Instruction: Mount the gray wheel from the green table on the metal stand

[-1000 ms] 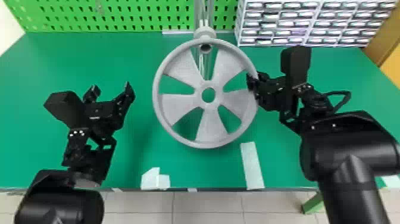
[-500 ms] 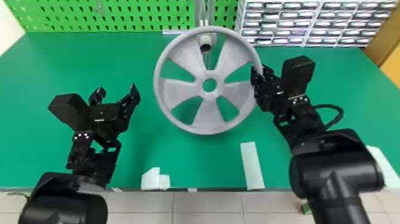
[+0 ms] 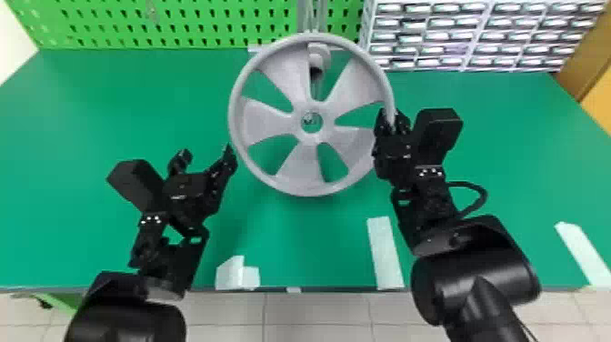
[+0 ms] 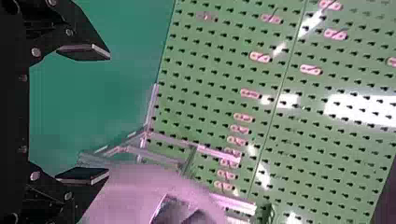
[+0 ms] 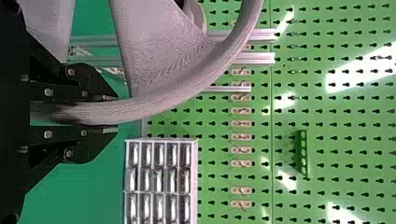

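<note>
- The gray wheel (image 3: 300,163) is over the bench (image 3: 91,113), the metal stand (image 3: 319,54) behind it (its end shows between spokes).
- The right end effector (image 3: 393,114) is clamped around the wheel's right rim.
- The left end effector (image 3: 207,151), spread wide and empty, is just beside the wheel's lower left.

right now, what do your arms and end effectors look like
Left arm and right arm are black, with rounded, glossy lower sections, small white dots; a black cable loops off the right. Left end effector and right end effector have angular black fingers, silvery screws.
</note>
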Robot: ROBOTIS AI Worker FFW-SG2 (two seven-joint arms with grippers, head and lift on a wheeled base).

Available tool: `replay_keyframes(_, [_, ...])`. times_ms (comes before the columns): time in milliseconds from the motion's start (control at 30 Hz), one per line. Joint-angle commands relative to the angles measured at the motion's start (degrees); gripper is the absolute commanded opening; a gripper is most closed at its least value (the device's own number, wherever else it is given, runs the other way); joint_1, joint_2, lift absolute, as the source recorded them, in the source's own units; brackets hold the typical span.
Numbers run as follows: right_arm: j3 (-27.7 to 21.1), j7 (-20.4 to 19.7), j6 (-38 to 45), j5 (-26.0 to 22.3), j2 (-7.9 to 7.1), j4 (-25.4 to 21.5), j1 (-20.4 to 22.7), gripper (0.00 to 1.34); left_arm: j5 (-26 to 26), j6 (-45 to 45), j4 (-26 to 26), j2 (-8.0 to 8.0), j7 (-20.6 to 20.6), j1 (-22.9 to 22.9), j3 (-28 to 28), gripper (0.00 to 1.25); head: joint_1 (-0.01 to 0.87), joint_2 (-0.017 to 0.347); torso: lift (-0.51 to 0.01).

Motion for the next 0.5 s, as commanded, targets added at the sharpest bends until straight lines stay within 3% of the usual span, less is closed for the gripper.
replay_keyframes(0, [2.2,-2.5,-1.1,-2.9,-0.71,1.2,-0.6,0.24,1.0,-0.2,2.1,0.0,-1.0,-0.9,-1.2,0.87,0.868,0.052,-0.093])
replay_keyframes(467, [5.7,-8.6,-5.3,-10.0,-1.85,3.1,-1.6,0.23,6.4,-1.4,7.4,0.0,-5.0,-4.3,-3.8,0.87,0.868,0.052,-0.093])
